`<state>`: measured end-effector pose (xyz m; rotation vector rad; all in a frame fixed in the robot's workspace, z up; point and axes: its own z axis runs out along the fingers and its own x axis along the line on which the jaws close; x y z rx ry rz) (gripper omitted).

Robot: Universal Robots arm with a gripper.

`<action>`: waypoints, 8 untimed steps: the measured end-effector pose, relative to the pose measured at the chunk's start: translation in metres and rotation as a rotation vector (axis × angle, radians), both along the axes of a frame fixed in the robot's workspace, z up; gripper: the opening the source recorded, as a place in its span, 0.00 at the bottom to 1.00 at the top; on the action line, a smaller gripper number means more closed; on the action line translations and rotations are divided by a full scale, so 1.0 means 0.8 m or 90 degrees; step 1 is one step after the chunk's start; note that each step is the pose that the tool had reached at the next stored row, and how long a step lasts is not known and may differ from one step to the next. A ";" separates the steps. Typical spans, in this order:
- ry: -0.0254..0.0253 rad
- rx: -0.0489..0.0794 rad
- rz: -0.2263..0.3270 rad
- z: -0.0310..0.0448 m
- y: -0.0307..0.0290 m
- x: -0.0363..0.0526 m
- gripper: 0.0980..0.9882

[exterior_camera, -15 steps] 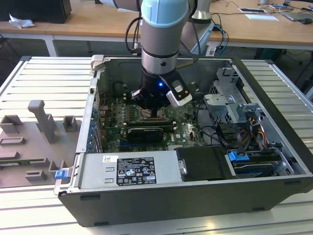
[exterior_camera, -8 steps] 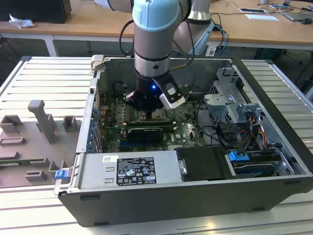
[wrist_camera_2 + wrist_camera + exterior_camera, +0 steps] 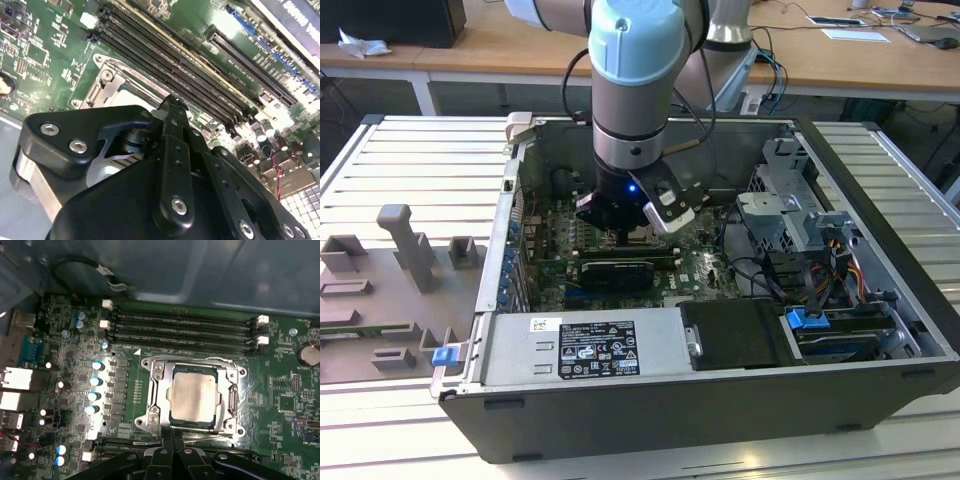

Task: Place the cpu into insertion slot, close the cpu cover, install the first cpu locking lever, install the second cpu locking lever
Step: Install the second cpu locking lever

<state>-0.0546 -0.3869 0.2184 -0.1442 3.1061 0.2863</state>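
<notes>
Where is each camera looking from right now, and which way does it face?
Exterior view: off the arm, above the open computer case, looking down at the arm over the board.
First wrist view: on the wrist, facing down at the chip seated under its closed cover; the hand shows.
Second wrist view: on the wrist, low and slanted, hand over the socket rim.
Both wrist views share the memory slots.

Above the insertion slot (image 3: 194,396) the way down is open, and the hand (image 3: 172,436) hangs just beside its edge, fingers pressed together. Four memory slots (image 3: 182,330) run close along the socket's far side, a row of upright capacitors (image 3: 95,387) stands on another. In the exterior view, the case wall (image 3: 515,200), drive cage (image 3: 795,205) and loose cables (image 3: 760,270) hem the motherboard (image 3: 700,270).
</notes>
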 end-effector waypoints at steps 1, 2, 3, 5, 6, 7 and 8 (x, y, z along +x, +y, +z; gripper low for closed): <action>0.0000 0.003 0.000 -0.0001 -0.0019 -0.001 0.01; 0.0000 0.005 0.000 -0.0002 -0.0041 -0.003 0.01; 0.0000 0.009 0.002 -0.0004 -0.0067 -0.006 0.01; 0.0000 0.013 0.005 -0.0007 -0.0088 -0.008 0.01; 0.0001 0.017 0.009 -0.0013 -0.0106 -0.010 0.01; 0.0001 0.023 0.013 -0.0021 -0.0123 -0.012 0.01; 0.0001 0.026 0.014 -0.0027 -0.0129 -0.013 0.01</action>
